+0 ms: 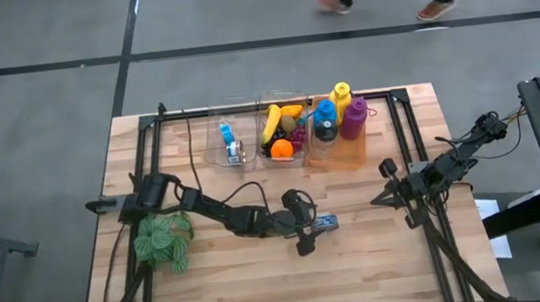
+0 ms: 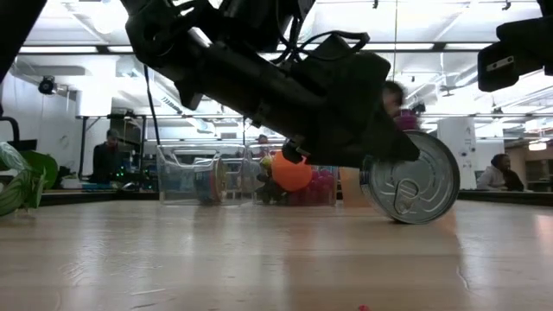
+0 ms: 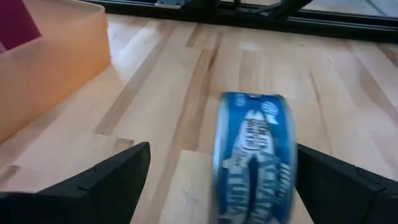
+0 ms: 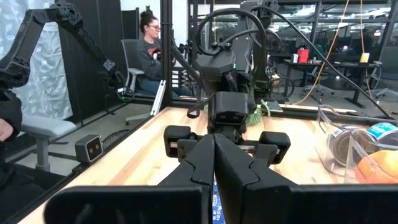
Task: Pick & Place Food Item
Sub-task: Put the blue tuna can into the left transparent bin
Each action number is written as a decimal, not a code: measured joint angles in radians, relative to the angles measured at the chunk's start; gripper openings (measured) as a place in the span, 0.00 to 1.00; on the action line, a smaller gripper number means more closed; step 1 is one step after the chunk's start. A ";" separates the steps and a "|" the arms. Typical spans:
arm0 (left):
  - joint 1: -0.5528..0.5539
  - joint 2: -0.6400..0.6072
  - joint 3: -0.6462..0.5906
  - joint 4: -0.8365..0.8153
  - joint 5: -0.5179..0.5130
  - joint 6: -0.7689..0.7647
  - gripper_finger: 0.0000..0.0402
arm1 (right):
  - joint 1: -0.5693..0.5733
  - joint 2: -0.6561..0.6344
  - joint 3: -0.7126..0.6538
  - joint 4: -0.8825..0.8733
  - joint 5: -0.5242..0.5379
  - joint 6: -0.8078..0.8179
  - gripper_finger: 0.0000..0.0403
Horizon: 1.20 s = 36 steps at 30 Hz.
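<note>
A blue-labelled tuna can point(image 3: 255, 155) lies on its curved side on the wooden table, near the middle point(image 1: 326, 224). In the low view its round metal end point(image 2: 413, 177) faces the camera. My left gripper point(image 3: 222, 149) is open and slants down low over the table point(image 1: 309, 231). One finger stands on each side of the can, and the can is nearer one finger point(image 3: 323, 168). My right gripper point(image 4: 213, 168) is shut on nothing and waits level at the table's right side point(image 1: 381, 198).
Along the far edge stand a clear bin point(image 1: 230, 143) with a can, a clear bin of fruit point(image 1: 283, 129) and an orange bin of bottles point(image 1: 341, 133). A green plant point(image 1: 164, 238) sits at the left. People are in the room beyond the table.
</note>
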 joint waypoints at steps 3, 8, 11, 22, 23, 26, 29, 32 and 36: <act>0.006 0.011 0.001 0.019 -0.002 0.000 0.93 | 0.000 0.000 0.000 0.000 0.000 0.000 0.02; 0.006 0.046 0.013 0.022 -0.002 0.000 0.93 | 0.000 0.000 0.000 0.000 0.000 0.000 0.02; 0.006 0.067 0.027 0.020 -0.002 0.000 0.93 | 0.000 0.000 0.000 0.000 0.000 0.000 0.02; 0.007 0.067 0.033 0.022 -0.002 0.004 0.81 | 0.000 0.000 0.000 0.000 0.000 0.000 0.02; 0.007 0.067 0.033 0.022 -0.001 0.004 0.78 | 0.000 0.000 0.000 0.000 0.000 0.000 0.02; 0.006 0.067 0.033 0.022 -0.001 0.005 0.67 | 0.000 0.000 0.000 0.000 0.000 0.000 0.02; 0.006 0.067 0.033 0.022 -0.001 0.007 0.58 | 0.000 0.000 0.000 0.000 0.000 0.000 0.02; 0.006 0.067 0.033 0.022 -0.002 0.007 0.49 | 0.000 0.000 0.000 0.000 0.000 0.000 0.02; 0.006 0.066 0.032 0.022 0.000 0.002 0.36 | 0.000 0.000 0.000 0.000 0.000 0.000 0.02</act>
